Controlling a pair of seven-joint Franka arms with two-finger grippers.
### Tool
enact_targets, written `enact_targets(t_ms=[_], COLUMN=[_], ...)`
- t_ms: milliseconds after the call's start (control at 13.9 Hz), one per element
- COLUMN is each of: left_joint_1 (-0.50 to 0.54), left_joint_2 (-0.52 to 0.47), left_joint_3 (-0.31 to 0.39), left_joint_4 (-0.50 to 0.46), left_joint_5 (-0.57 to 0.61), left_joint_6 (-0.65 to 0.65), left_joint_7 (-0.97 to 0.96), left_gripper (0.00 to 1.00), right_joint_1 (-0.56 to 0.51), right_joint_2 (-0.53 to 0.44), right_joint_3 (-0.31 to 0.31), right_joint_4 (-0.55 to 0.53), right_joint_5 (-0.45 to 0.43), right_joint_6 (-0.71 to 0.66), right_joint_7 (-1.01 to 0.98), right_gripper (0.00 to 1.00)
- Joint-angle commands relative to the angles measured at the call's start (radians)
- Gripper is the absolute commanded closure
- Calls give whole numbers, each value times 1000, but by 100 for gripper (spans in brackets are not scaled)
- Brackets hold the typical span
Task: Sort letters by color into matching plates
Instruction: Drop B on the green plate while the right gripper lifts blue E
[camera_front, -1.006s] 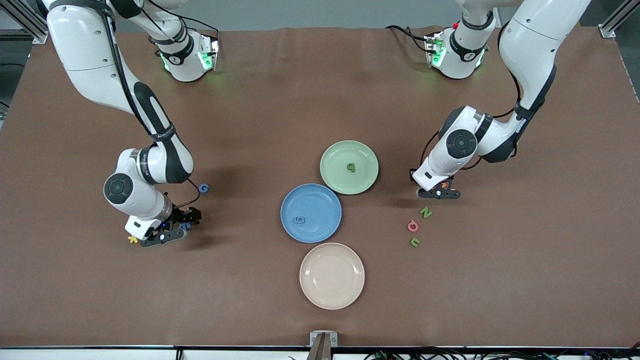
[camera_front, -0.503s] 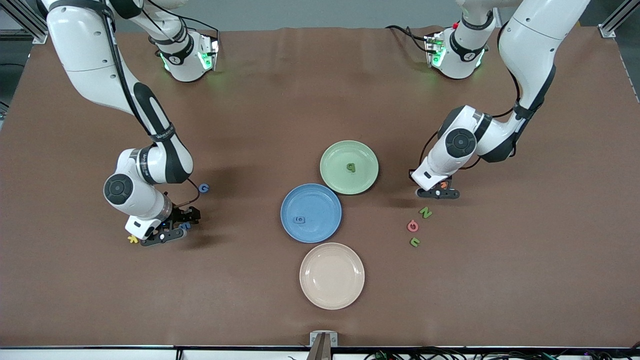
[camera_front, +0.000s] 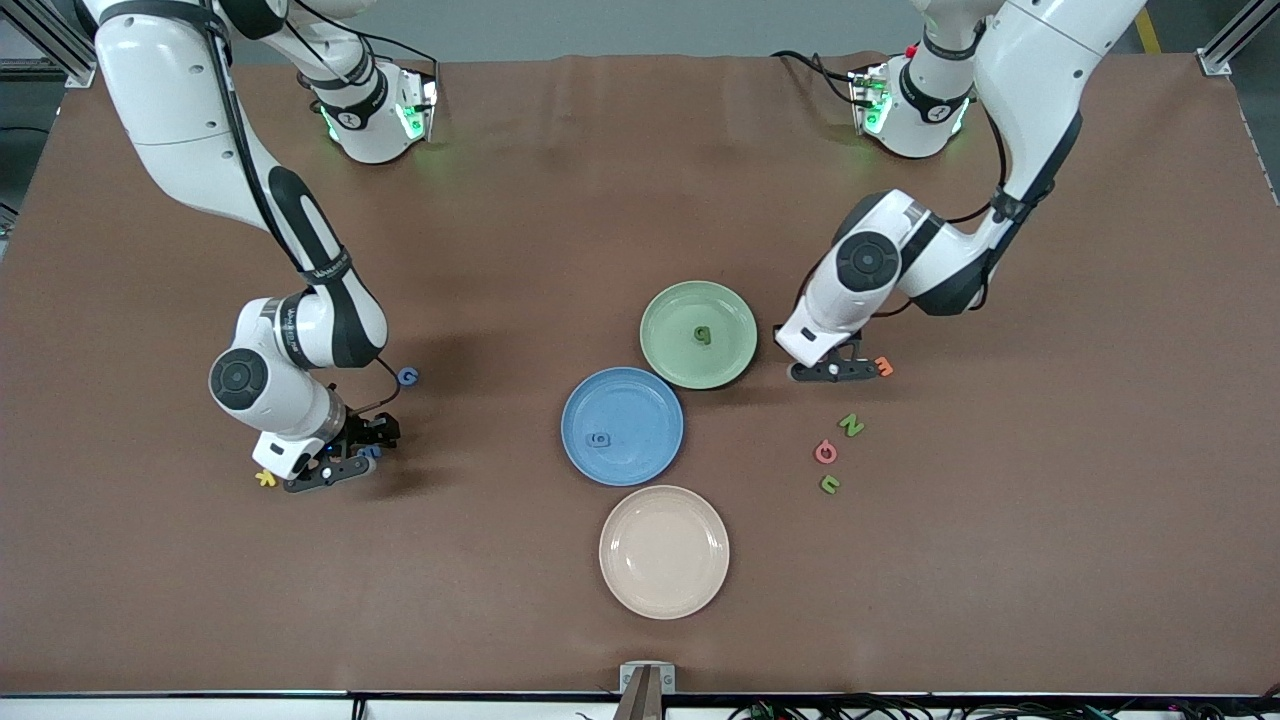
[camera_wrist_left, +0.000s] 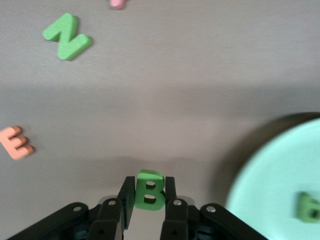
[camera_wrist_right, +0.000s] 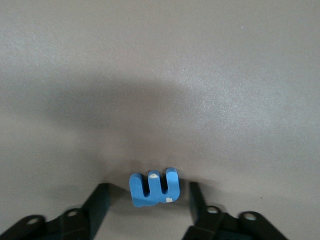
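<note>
Front view first: left gripper (camera_front: 838, 372) low over bare tabletop, just beside the rim of the green plate (camera_front: 662, 312) on the side toward the left arm's end. Jaws pressed onto a green B (camera_wrist_left: 149, 190), held upright between the fingertips in the left wrist view. Orange E (camera_front: 882, 366) just beside that gripper, apart from it. Nearer the front camera, in a loose cluster: green N (camera_front: 850, 425), pink O (camera_front: 825, 452) and a small green letter (camera_front: 830, 484), with open brown surface all round them.

Green plate carrying one green letter (camera_front: 703, 335). Touching its rim, or nearly so, the blue plate (camera_front: 640, 400), with one blue letter (camera_front: 598, 439) in it. Cream plate (camera_front: 664, 551) just nearer the camera.

Toward the right arm's end: right gripper (camera_front: 345, 462) down at the table, jaws spread to either side of a blue three-pronged letter (camera_wrist_right: 154, 187) lying flat, a gap showing on both sides. Yellow letter (camera_front: 265, 478) just beside that gripper; blue G (camera_front: 407, 376) farther from the camera, apart. Wide bare table from there to the plates.
</note>
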Motion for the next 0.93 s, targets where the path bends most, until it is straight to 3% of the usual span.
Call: enact_targets(t_ms=[0,287,503,862], left_joint_1=[-10,-107,-150,-150], left_joint_2=[2,65,91,88], left_joint_3=[-55,-63,-60,-58], left_joint_4=[43,118,146,146], left_joint_5=[0,0,3,6], left_joint_6=[-31,-31,-32,-34], left_joint_7=[-105,-231,-285,-287], left_gripper=[74,74,70,47], right_joint_1=[-9,-10,-10,-10], right_joint_2=[-2,-2,-2,-4], right_joint_3=[4,5,5,5], right_joint_4=[-2,1,11,14], right_joint_5=[12,12,14,29], right_joint_6=[8,8,-2,-2], right_joint_7=[-44,-46,-36,-23], right_gripper=[39,59,96,100])
